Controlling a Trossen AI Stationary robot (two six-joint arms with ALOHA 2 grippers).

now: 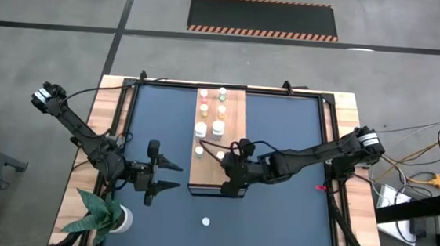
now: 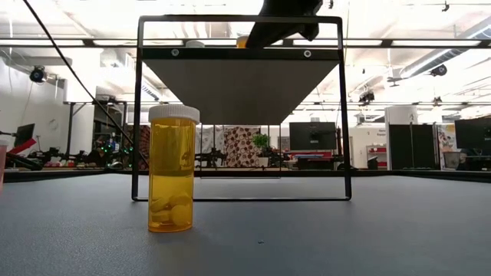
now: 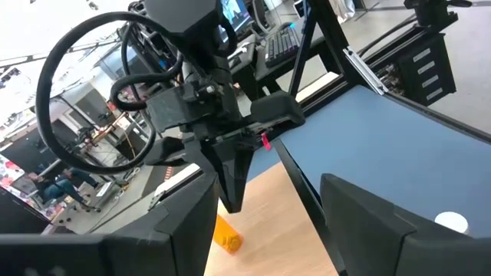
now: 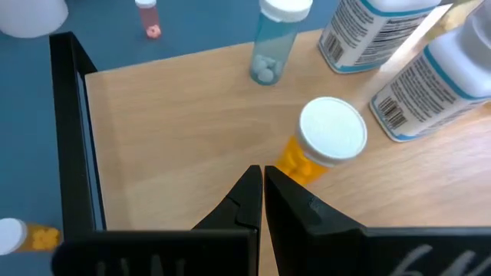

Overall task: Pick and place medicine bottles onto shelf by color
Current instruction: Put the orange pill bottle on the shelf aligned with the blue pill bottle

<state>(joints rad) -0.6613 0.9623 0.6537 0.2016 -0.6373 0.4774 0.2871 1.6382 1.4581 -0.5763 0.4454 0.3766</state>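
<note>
Shelf (image 4: 192,115) beneath right gripper (image 4: 263,175), fingers pressed together, holding nothing; orange bottle (image 4: 322,142) stands just ahead. Left gripper (image 1: 175,176) spread wide, empty, well apart.

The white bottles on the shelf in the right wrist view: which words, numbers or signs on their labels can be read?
White bottles: printed labels with barcodes, text too small and blurred to read.
Blue bottle: no label seen.
Orange bottle: no text visible.
Shelf: bare wood, no writing.
Nothing legible anywhere.
</note>
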